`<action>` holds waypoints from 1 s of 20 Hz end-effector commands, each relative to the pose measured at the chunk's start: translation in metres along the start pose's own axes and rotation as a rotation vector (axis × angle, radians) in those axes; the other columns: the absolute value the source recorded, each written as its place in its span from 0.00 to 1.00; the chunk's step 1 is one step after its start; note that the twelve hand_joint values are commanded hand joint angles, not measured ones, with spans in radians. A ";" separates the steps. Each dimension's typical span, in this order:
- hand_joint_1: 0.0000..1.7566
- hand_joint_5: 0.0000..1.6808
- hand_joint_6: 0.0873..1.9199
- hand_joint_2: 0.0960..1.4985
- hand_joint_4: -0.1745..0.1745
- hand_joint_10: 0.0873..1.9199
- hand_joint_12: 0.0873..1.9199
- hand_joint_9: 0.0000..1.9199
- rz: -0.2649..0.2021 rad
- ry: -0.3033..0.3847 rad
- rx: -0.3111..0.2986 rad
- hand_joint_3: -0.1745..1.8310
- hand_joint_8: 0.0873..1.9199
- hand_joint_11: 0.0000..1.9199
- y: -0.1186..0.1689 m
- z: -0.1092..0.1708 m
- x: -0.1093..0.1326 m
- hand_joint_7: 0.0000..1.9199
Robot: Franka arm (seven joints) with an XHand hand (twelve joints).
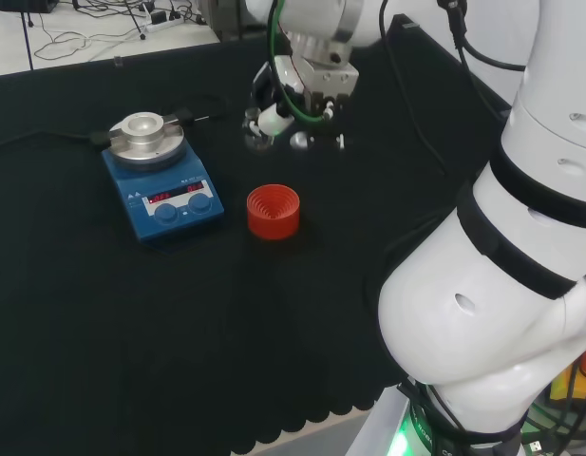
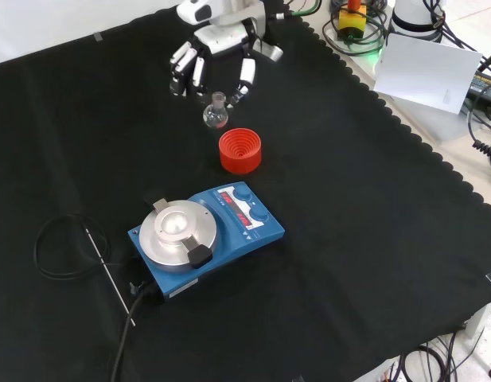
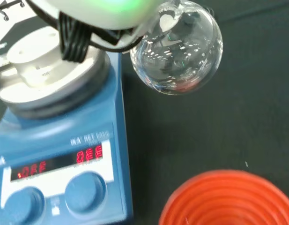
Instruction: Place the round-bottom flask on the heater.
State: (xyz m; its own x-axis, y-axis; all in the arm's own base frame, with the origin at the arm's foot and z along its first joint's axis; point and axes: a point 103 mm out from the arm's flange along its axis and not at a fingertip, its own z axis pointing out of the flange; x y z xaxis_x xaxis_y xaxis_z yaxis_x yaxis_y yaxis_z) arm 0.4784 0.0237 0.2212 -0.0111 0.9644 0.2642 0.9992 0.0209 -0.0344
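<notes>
Even bright light, glints on the flask (image 3: 177, 49), blurred wrist foreground.

You are looking at a bench draped in black cloth (image 2: 372, 239) with a scalloped hem along its edge. In the front view, at about two o'clock beyond that hem, a pale surface carries a white sheet of paper (image 2: 424, 72) and tangled dark cables (image 2: 484, 95). In the head view, at eleven o'clock past the cloth, a light floor (image 1: 74, 38) shows loose cables and a white power strip (image 1: 174, 21). Even light falls over everything.
</notes>
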 end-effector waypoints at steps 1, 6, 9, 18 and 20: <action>0.64 0.72 0.40 0.37 1.00 0.24 0.67 0.37 -0.022 -0.021 0.005 0.47 0.28 0.20 0.034 -0.035 0.025 0.22; 0.64 0.72 0.40 0.37 1.00 0.24 0.67 0.36 -0.050 -0.022 0.006 0.47 0.28 0.20 0.066 -0.044 0.041 0.22; 0.64 0.72 0.40 0.37 1.00 0.24 0.67 0.36 -0.071 -0.026 0.015 0.47 0.28 0.20 0.088 -0.045 0.053 0.22; 0.64 0.72 0.41 0.37 1.00 0.24 0.67 0.36 -0.145 -0.035 0.049 0.48 0.28 0.20 0.137 -0.031 0.094 0.22; 0.64 0.72 0.41 0.37 1.00 0.24 0.67 0.36 -0.153 -0.039 0.061 0.48 0.28 0.20 0.144 -0.026 0.099 0.22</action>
State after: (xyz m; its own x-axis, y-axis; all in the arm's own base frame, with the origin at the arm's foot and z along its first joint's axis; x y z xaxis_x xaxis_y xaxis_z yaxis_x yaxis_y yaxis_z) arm 0.5983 0.0762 0.2843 -0.1162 0.9649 0.2353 0.9930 0.1176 0.0082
